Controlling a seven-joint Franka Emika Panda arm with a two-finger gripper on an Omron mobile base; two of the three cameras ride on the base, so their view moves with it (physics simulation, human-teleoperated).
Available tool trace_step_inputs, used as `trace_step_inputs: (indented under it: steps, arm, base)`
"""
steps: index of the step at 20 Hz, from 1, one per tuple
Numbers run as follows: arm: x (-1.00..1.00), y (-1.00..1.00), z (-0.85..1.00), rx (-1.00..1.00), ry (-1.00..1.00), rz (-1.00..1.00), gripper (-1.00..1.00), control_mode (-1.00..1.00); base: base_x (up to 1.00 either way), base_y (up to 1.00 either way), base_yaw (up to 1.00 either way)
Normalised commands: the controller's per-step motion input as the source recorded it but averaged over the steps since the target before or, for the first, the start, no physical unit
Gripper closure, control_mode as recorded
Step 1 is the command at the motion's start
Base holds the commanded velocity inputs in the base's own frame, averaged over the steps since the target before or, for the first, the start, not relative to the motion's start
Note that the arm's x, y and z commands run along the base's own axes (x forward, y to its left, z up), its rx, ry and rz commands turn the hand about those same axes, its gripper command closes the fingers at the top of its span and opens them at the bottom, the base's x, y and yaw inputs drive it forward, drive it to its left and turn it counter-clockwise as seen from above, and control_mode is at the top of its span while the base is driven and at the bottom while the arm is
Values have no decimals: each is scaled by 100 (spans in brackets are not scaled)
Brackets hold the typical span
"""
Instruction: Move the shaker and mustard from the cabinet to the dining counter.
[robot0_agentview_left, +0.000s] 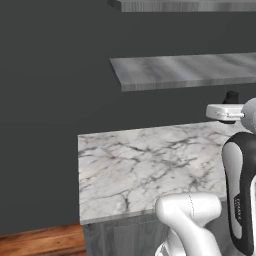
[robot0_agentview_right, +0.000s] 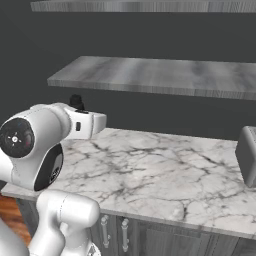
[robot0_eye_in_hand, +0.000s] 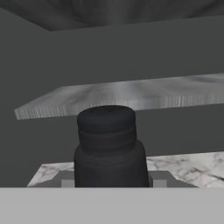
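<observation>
My gripper (robot0_eye_in_hand: 111, 179) is shut on the small black shaker (robot0_eye_in_hand: 108, 146), which stands upright between the fingers with its ribbed cap on top. From the base cameras just the shaker's cap (robot0_agentview_left: 231, 95) (robot0_agentview_right: 76, 101) pokes up behind the white hand, with the gripper (robot0_agentview_left: 230, 107) (robot0_agentview_right: 77, 109) under it. The hand hangs over the back of a marble counter, below the cabinet's lower grey streaked shelf (robot0_agentview_left: 185, 70) (robot0_agentview_right: 150, 75) (robot0_eye_in_hand: 122, 94). The mustard and the dining counter are out of view.
A white grey-veined marble counter (robot0_agentview_left: 140, 165) (robot0_agentview_right: 150, 160) over base doors with handles (robot0_agentview_right: 105, 230) lies under the hand. A grey box-shaped appliance (robot0_agentview_right: 247, 155) stands at its right end. A second shelf (robot0_agentview_left: 185, 5) runs higher up. Wooden floor (robot0_agentview_left: 40, 242) shows at the left.
</observation>
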Motion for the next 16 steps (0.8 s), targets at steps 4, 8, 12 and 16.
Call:
trace_step_inputs:
  steps: [4, 8, 12, 16]
  arm:
    - [-10, 1, 0, 0, 0, 0, 100, -100]
    - [0, 0, 0, 0, 0, 0, 100, -100]
    - [0, 0, 0, 0, 0, 0, 100, -100]
    - [0, 0, 0, 0, 0, 0, 100, 100]
  base:
    - [0, 0, 0]
    - [0, 0, 0]
    - [0, 0, 0]
    - [-29, 0, 0]
